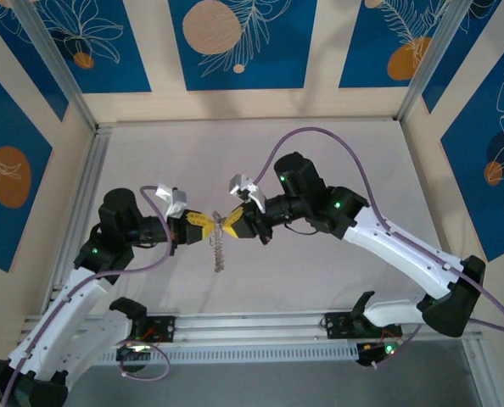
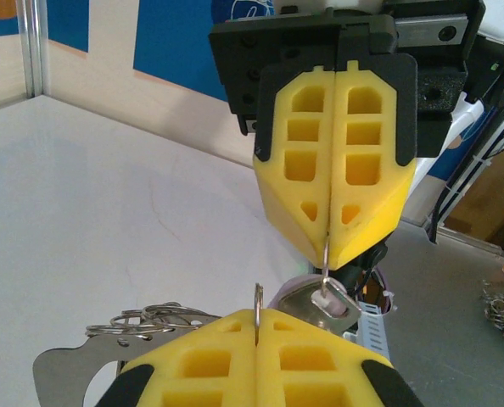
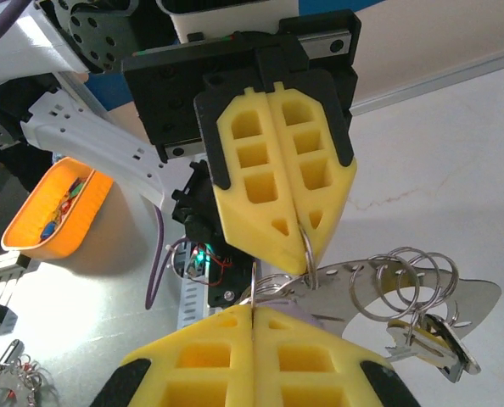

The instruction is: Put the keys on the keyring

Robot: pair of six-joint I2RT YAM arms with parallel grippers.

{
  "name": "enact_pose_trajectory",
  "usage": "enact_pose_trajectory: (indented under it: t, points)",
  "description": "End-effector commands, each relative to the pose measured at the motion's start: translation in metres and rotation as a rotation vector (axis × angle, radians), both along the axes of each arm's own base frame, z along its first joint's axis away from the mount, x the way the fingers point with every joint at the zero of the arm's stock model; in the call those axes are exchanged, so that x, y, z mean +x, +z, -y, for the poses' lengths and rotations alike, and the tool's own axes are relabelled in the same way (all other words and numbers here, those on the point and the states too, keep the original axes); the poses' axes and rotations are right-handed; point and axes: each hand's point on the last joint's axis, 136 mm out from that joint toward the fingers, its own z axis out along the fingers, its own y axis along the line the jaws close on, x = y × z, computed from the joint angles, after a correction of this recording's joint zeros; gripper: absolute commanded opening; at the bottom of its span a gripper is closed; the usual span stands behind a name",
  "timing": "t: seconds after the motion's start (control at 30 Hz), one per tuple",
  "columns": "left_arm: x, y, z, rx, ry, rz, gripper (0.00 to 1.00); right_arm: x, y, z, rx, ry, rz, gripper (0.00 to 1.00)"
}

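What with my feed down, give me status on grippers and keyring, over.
Left gripper shut, right gripper shut, tips nearly meeting mid-air. Each pinches the keyring, rest dangling below. Nothing in the way.

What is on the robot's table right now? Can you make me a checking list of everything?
Surface: pale, smooth table.
Job's things: keyring, a bunch of silvery rings with a flat metal tag, held up between both hands; pale key hanging by it; chain dangling below.
Clutter: orange bowl with small bits inside; loose heap of chain off to one side.
Hands: left hand shut on one thin ring of the keyring; right hand shut on another; they face each other closely.
Cables: purple cables looping from both arms.
Surroundings: blue panels with leaf drawings; metal frame.
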Motion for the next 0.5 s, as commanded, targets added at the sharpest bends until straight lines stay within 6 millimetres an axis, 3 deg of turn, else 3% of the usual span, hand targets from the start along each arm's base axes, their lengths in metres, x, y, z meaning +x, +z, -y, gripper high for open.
enact_pose_trajectory:
  t: [0.0,0.47]
  points:
    - [-0.006,0.012,-0.001,-0.019,-0.025,0.062,0.0,0.001,0.014,-0.004,0.025,0.011,-0.017,0.0]
    - [-0.006,0.011,-0.002,-0.005,-0.011,0.077,0.0,0.026,-0.001,-0.005,-0.046,-0.083,-0.083,0.0]
